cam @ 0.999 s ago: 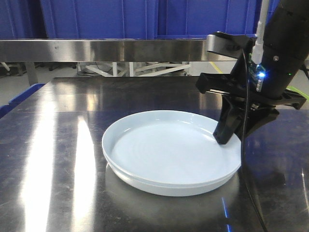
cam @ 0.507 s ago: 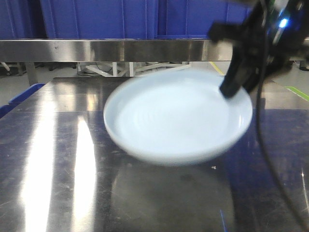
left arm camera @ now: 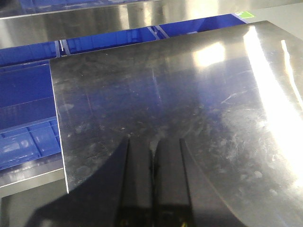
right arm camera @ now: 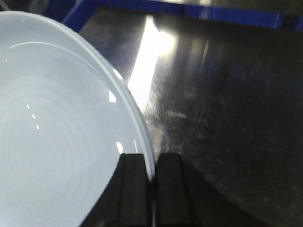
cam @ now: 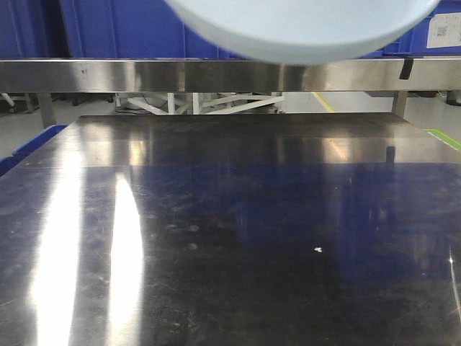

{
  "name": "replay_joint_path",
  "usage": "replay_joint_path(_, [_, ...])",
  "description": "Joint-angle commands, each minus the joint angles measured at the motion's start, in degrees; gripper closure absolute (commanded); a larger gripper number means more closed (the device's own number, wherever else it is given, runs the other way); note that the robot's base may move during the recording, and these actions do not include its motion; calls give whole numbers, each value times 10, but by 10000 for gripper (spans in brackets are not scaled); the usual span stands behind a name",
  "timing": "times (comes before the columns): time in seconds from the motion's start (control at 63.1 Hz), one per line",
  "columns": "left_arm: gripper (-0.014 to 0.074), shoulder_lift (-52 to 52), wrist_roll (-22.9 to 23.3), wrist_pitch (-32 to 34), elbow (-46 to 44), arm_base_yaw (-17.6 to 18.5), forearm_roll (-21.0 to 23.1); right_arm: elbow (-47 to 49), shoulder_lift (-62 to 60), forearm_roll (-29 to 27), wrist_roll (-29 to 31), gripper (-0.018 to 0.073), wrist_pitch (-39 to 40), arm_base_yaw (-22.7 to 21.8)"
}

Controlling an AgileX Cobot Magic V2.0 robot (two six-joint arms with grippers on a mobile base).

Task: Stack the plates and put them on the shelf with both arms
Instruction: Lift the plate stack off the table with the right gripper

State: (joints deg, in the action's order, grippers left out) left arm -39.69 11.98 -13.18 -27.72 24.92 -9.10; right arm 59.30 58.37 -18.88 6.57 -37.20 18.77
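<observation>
The pale bluish-white plates (cam: 302, 29) hang high at the top edge of the front view, above the shelf's steel rail (cam: 144, 74); only their underside shows there. In the right wrist view my right gripper (right arm camera: 152, 163) is shut on the plates' rim (right arm camera: 137, 123), one finger inside the rim and one outside, with the dark tabletop far below. I cannot tell here whether one plate or two are held. My left gripper (left arm camera: 154, 146) is shut with nothing in it, hovering over the left part of the tabletop (left arm camera: 189, 94).
The glossy steel tabletop (cam: 230, 238) has glare streaks on its left. Blue crates (cam: 108, 29) stand behind the shelf rail. More blue crates (left arm camera: 23, 94) lie below the table's left edge in the left wrist view.
The plates have risen from the tabletop to the top of the front view in the right gripper's hold. The right arm has left that view.
</observation>
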Motion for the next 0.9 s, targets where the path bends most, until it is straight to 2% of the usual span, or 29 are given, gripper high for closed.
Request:
replay_joint_path(0.0, [512, 2, 6, 48, -17, -1, -1, -12, -47, -11, 4, 503, 80, 0])
replay_joint_path(0.333, [512, 2, 6, 48, -17, -1, -1, -109, -105, -11, 4, 503, 147, 0])
replay_joint_path(0.888, [512, 2, 6, 48, -17, -1, -1, -111, -105, -11, 4, 503, 144, 0])
